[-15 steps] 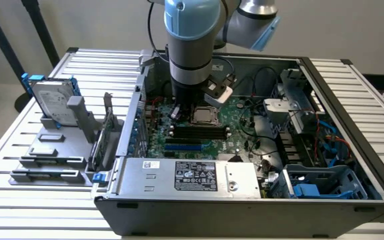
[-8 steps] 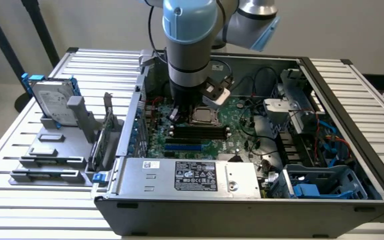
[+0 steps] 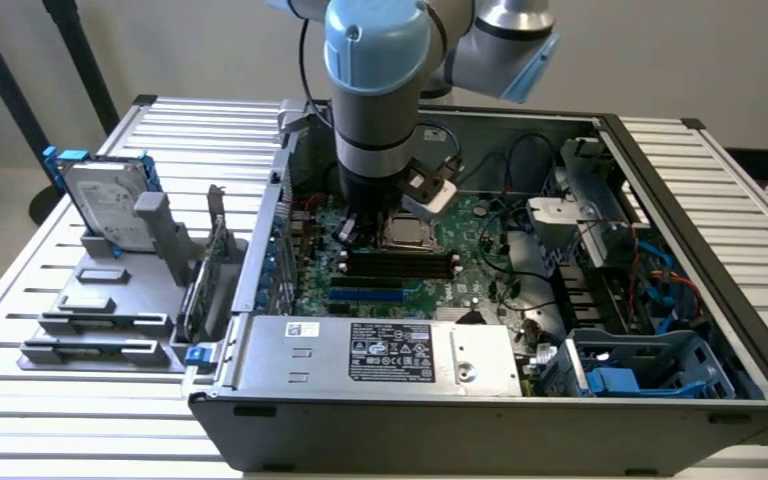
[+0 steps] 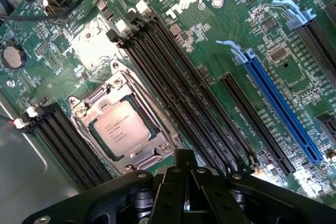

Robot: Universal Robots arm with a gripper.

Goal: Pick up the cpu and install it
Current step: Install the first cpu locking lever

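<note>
Your pincer (image 4: 185, 182) hovers closed and empty just beside the cpu (image 4: 122, 128), which sits in its socket (image 4: 86, 109); installation looks done, so lift clear.

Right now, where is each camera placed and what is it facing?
Exterior view: off the arm, above one long side of the open computer case, looking down into it; the arm shows.
Wrist view: on the wrist, facing the green board close up; the shut claw shows.
Both show the cpu in its socket.
</note>
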